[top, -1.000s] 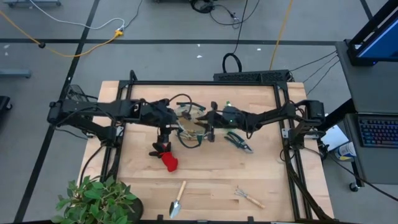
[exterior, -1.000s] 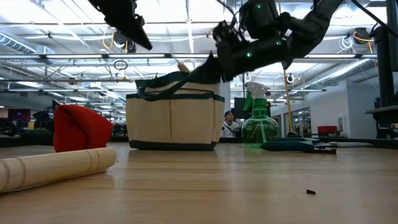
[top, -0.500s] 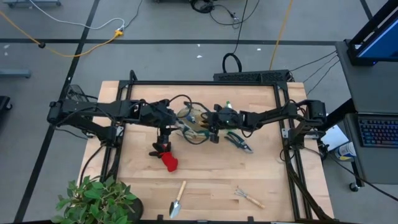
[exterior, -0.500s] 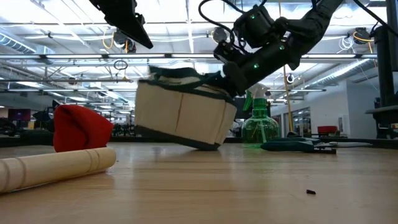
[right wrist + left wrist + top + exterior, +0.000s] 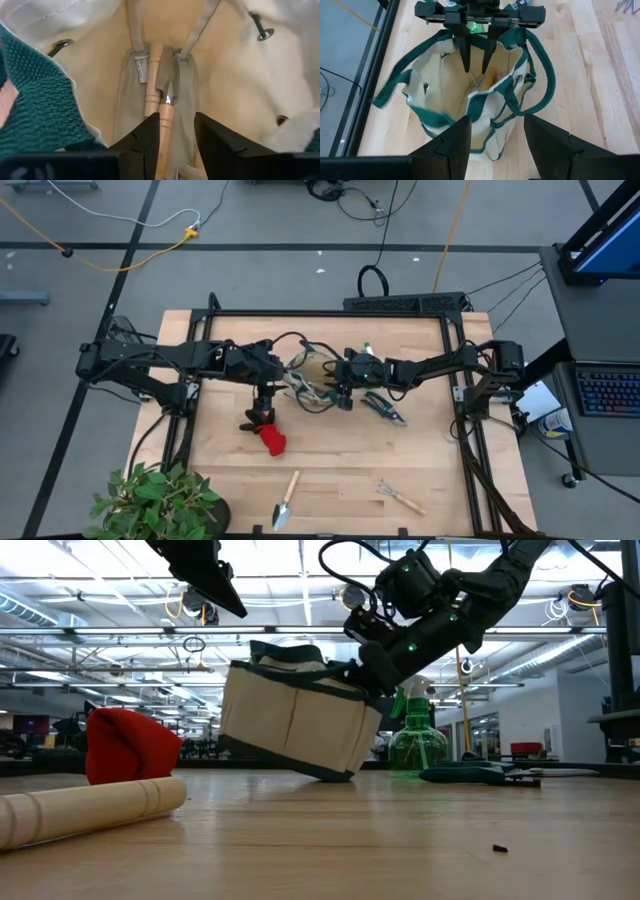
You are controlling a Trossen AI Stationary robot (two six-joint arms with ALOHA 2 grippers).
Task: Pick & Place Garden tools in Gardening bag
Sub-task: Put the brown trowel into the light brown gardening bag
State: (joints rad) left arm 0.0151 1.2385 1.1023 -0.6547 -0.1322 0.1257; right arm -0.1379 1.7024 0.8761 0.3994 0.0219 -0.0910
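The beige bag point(image 5: 312, 380) with a dark green rim is tipped in the low view point(image 5: 295, 720). It rests on its lower right edge point(image 5: 338, 775), with the left of its base off the table. My right gripper point(image 5: 476, 65) reaches into the bag's mouth. Its fingers are apart on either side of a wooden tool handle point(image 5: 165, 130) lying inside, next to a second handle point(image 5: 152, 75). My left gripper point(image 5: 492, 135) is open and empty, high above the table left of the bag point(image 5: 205, 575). The red-and-black glove point(image 5: 270, 438) lies near the bag's left. My right gripper comes slanting down from the table's right, over the bag's right rim point(image 5: 365, 675), with its fingers point(image 5: 467, 52) inside the mouth. The bag leans toward it. The bag wall hides where they touch. I cannot tell whether a finger touches the wooden handle point(image 5: 165, 115).
A green spray bottle point(image 5: 415, 735) stands right of the bag, and pruning shears point(image 5: 383, 408) lie beside it. A trowel point(image 5: 287, 500) and a small fork point(image 5: 400, 498) lie near the front edge. A leafy potted plant point(image 5: 155, 500) stands at the front left corner.
My right gripper has gone down into the bag's mouth. The bag, upright a second ago, has tipped: the left of its base has lifted while its lower right edge stayed on the table. It has hardly moved in the last half second.
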